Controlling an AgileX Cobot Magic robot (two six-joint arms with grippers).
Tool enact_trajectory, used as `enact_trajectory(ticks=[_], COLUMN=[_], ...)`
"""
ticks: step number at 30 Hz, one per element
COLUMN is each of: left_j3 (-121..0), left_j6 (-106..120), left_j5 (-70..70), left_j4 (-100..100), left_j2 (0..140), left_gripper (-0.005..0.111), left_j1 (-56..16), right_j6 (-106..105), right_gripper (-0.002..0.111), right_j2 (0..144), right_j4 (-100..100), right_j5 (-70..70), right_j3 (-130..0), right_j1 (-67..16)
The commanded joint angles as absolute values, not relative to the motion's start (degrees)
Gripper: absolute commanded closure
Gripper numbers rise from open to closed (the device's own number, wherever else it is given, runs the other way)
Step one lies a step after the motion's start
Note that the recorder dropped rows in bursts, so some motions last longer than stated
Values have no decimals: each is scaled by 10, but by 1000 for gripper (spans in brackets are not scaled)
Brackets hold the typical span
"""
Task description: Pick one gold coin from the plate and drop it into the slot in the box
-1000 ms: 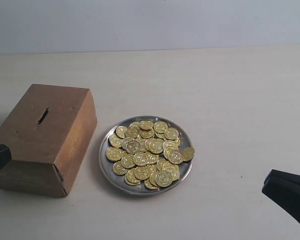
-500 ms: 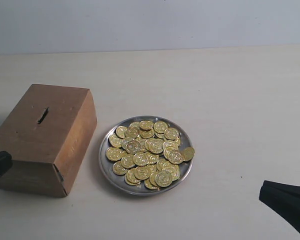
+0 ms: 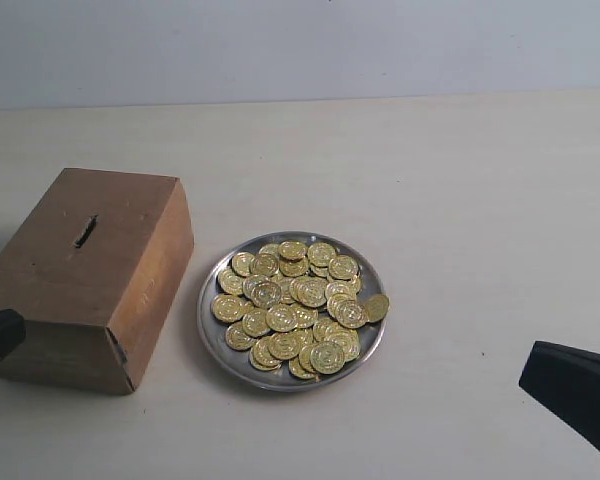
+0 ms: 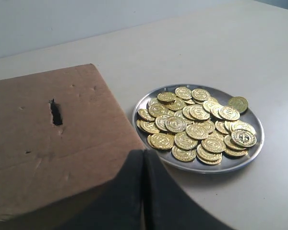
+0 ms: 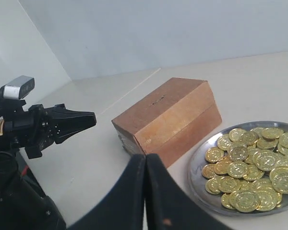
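Pile of gold coins (image 3: pixel 295 305) sits in the plate (image 3: pixel 280 384) around mid counter (image 3: pixel 460 200). One coin (image 3: pixel 377 307) rests out on the plate's right rim in the exterior view, the rest overlap in a loose heap. The box (image 3: pixel 80 270) stands just left of the plate, close but apart, with the slot (image 3: pixel 85 231) on its upward broad face. Left hand (image 4: pixel 144 154) is low at the left edge of the exterior view by the box's near corner, fingers pressed together, gripping nothing. The right wrist view shows it apart from the box. Right hand (image 5: pixel 145 158) is at lower right, well apart from the plate, fingers pressed together too, empty. No coin picked yet, all on the plate.
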State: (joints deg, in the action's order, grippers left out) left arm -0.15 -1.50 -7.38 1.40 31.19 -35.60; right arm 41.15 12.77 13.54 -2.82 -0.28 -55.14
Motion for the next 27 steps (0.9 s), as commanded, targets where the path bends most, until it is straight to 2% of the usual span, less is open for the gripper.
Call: enact_trajectory(ticks=[1,7,9,12,19,23,27], left_j3=[0,0,0,0,0,0,0], left_j6=[-12,-12,-13,-13,-11,-11,-11], left_j5=[-74,-74,-74,-75,-75,-75,-75], left_j4=[16,16,16,16,16,16,16], left_j2=[306,290,271,224,127,83,58], left_gripper=[106,106,106,106,106,106,106], left_j1=[-359,-356,-334,-260,-97,-47,-29], right_j6=[414,414,414,414,414,414,414], right_gripper=[108,108,108,108,108,108,108], right_j2=[125,115,101,77,18,9,9], right_j4=[135,135,135,135,136,136,136], right_j5=[-40,-37,-37,-37,-33,-32,-32], right_j3=[0,0,0,0,0,0,0], right_j1=[-553,-551,-522,-448,-214,-128,-56])
